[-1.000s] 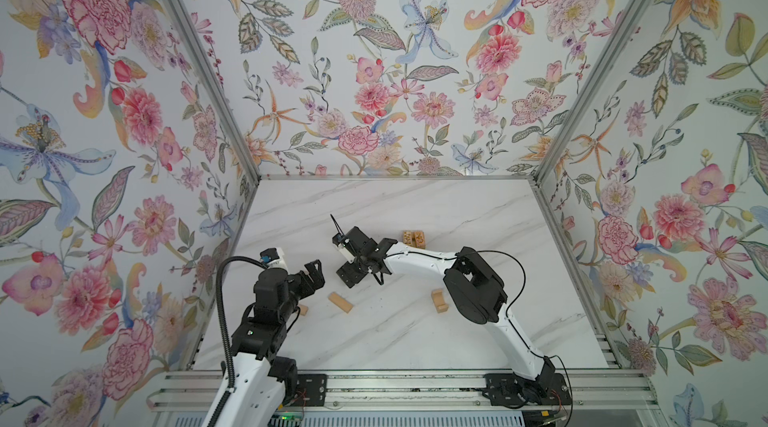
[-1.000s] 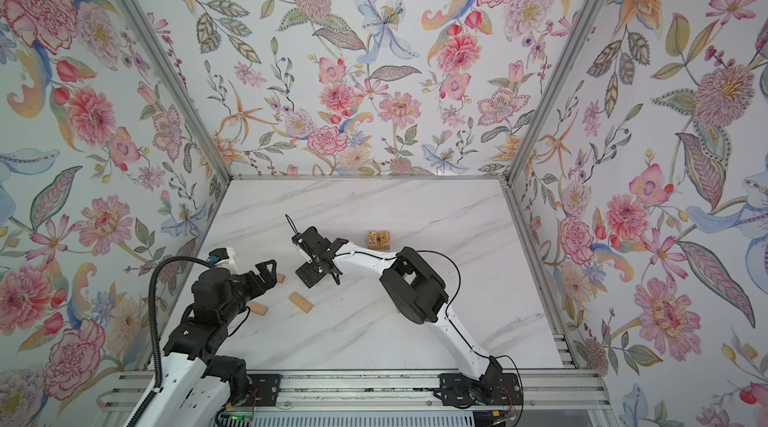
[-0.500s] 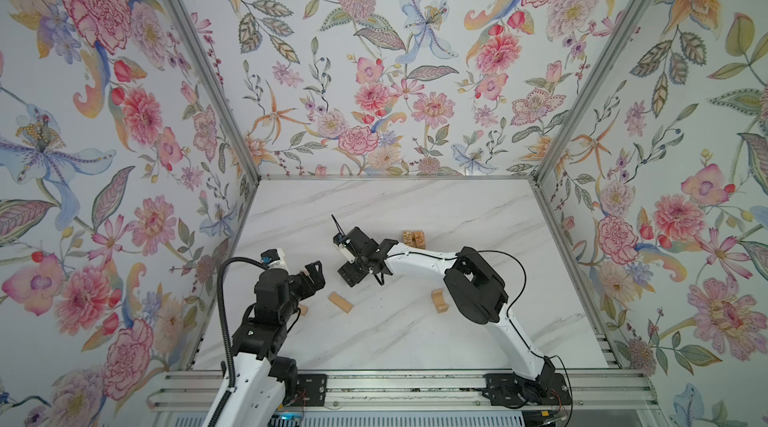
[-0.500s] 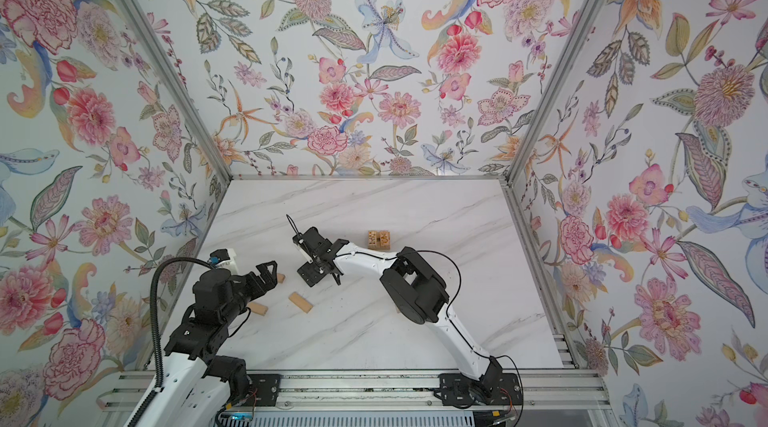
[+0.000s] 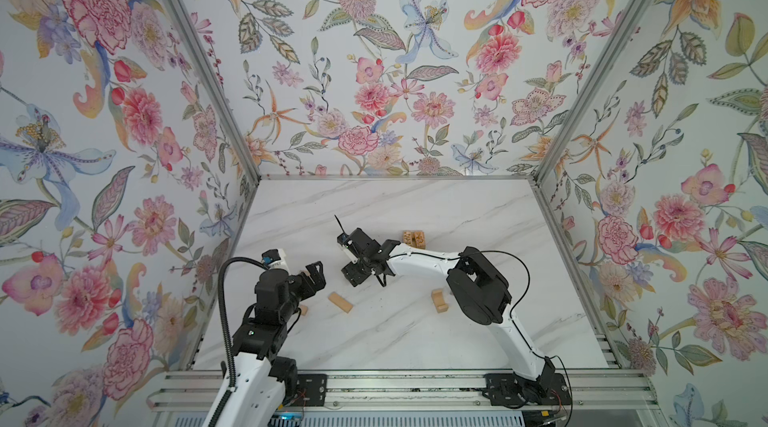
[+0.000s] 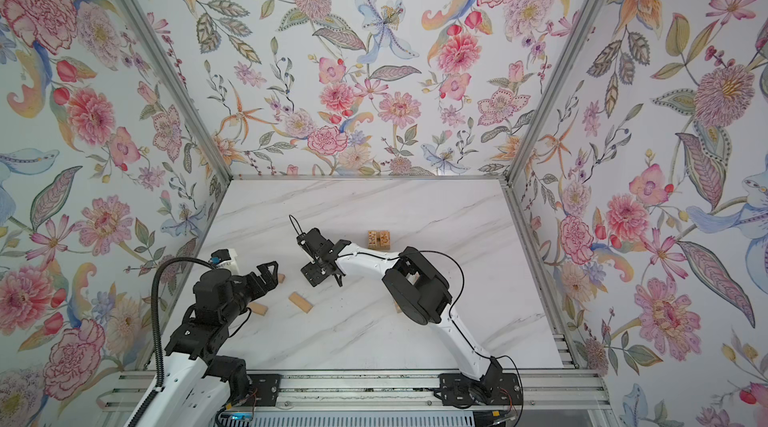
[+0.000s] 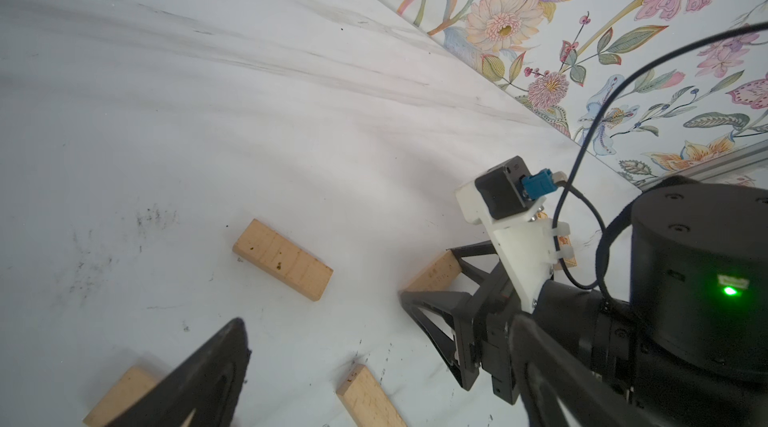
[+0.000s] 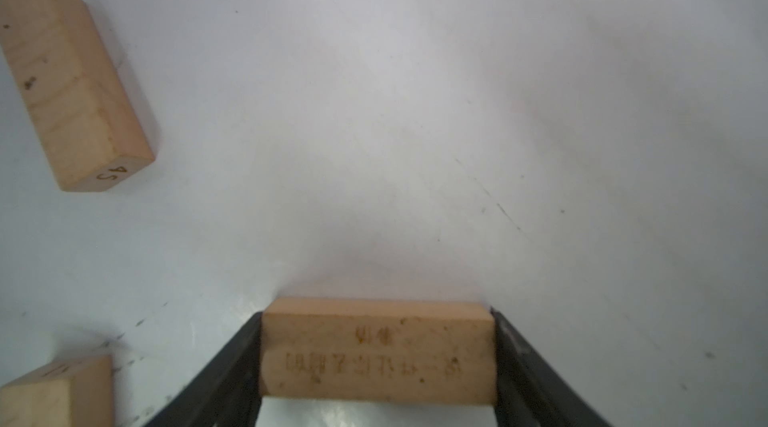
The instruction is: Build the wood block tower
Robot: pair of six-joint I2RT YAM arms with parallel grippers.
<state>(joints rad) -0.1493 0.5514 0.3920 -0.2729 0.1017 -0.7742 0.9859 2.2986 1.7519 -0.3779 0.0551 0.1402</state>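
Bright, even light, faint shadows, soft blur in right wrist view.

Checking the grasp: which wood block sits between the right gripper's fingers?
The block with engraved lettering, held end to end by the right gripper. The block numbered on its end lies loose on the table.

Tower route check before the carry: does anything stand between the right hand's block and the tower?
Nothing visible does. What shows of the table between the block in the right hand and the tower is bare; the loose plain block lies off that line.
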